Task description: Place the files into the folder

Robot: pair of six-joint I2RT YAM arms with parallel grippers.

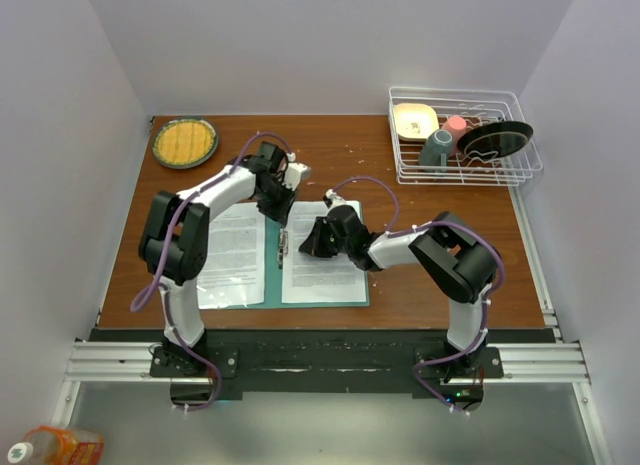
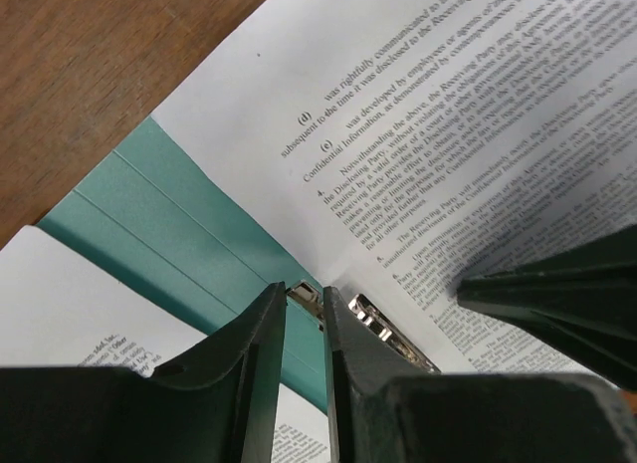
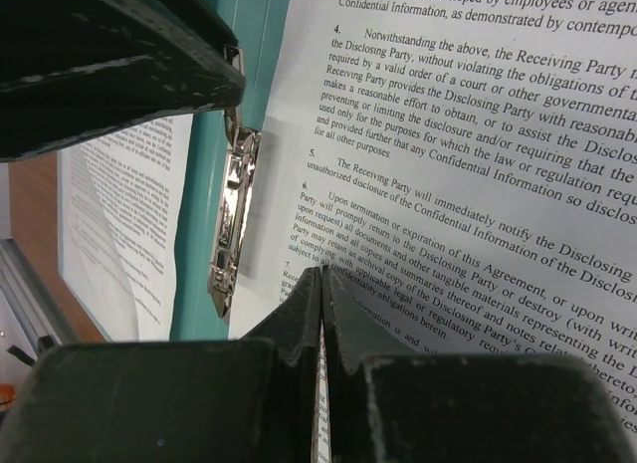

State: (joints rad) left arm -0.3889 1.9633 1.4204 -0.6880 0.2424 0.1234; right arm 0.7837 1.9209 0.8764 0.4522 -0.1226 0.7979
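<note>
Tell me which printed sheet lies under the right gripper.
The sheet on the folder's right half, right of the metal clip, under the shut right gripper; the other sheet covers the left half.

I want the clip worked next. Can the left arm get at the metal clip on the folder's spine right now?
Probably yes: the left gripper hangs at the far end of the metal clip, jaws slightly apart, the clip's end between them. The right gripper rests shut on the right-hand sheet, off the clip.
</note>
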